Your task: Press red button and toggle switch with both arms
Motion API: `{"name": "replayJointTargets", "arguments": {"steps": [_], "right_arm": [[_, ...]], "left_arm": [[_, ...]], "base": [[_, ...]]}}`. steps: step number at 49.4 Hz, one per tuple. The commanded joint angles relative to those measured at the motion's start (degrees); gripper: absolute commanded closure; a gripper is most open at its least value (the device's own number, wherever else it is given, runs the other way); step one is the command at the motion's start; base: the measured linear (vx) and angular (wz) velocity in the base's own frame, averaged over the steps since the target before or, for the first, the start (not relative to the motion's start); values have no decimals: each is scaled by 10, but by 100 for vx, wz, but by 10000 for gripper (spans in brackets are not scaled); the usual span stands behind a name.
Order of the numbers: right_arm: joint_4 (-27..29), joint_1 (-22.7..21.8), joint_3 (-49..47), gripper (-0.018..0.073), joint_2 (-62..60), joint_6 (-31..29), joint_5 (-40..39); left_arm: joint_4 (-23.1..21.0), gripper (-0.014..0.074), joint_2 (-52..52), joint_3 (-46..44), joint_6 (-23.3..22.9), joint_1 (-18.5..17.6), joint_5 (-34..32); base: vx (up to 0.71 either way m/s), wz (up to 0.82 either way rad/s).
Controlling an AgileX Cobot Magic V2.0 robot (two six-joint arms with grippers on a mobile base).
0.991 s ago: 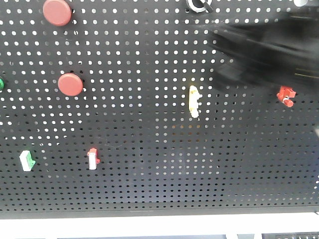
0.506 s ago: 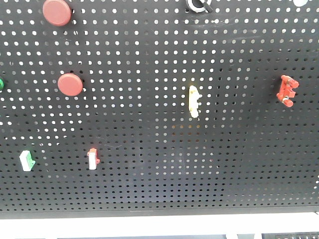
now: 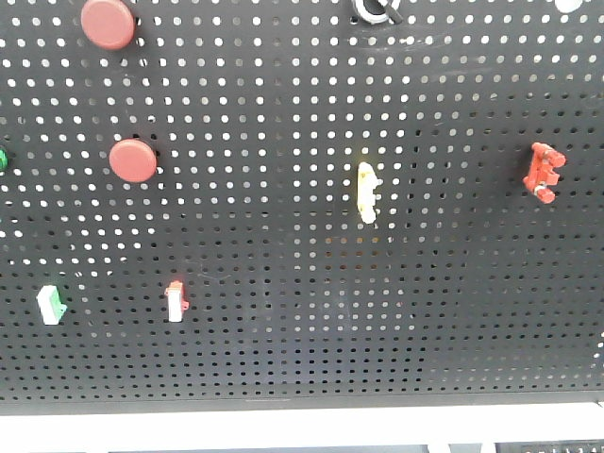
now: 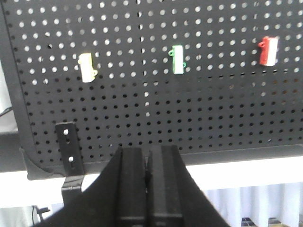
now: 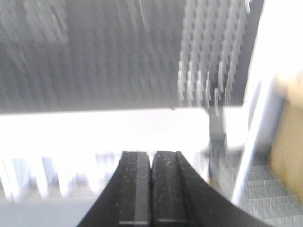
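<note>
Two round red buttons are on the black pegboard (image 3: pixel 302 311), one at the top left (image 3: pixel 108 22) and one lower (image 3: pixel 133 160). A red toggle switch (image 3: pixel 542 172) sits at the right, a yellow switch (image 3: pixel 367 192) in the middle, and a red-white switch (image 3: pixel 176 301) and a green-white switch (image 3: pixel 51 304) lower left. Neither arm shows in the front view. My left gripper (image 4: pixel 147 156) is shut and empty below the board's bottom edge, under the green (image 4: pixel 178 59), yellow (image 4: pixel 86 67) and red (image 4: pixel 268 50) switches. My right gripper (image 5: pixel 152 158) is shut and empty; its view is motion-blurred.
A green part (image 3: pixel 3 159) shows at the board's left edge and a black knob (image 3: pixel 376 9) at the top. A black bracket (image 4: pixel 68 151) holds the board's lower left corner. A white ledge (image 3: pixel 302 423) runs under the board.
One second ago a blurred black arm covered the upper right of the board by the red switch. It has left the front view. The red switch's lever now stands higher.
</note>
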Motion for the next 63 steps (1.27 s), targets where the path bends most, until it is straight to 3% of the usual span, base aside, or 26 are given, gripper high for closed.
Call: {"name": "replayJointTargets", "arguments": {"steps": [1,12,63], "right_arm": [[0,-2,8,559,-11,4,-61],[2,24,8,559,-11,6,-82],[1,23,8,559,-11,4,-82]], "left_arm": [[-6,594,3,15,-5,-1,-45],[-6,594,3,15,-5,-1,-44],[-6,594,3,15,-5,-1,-44]], "base": [[0,0],[0,0],[0,0]]}}
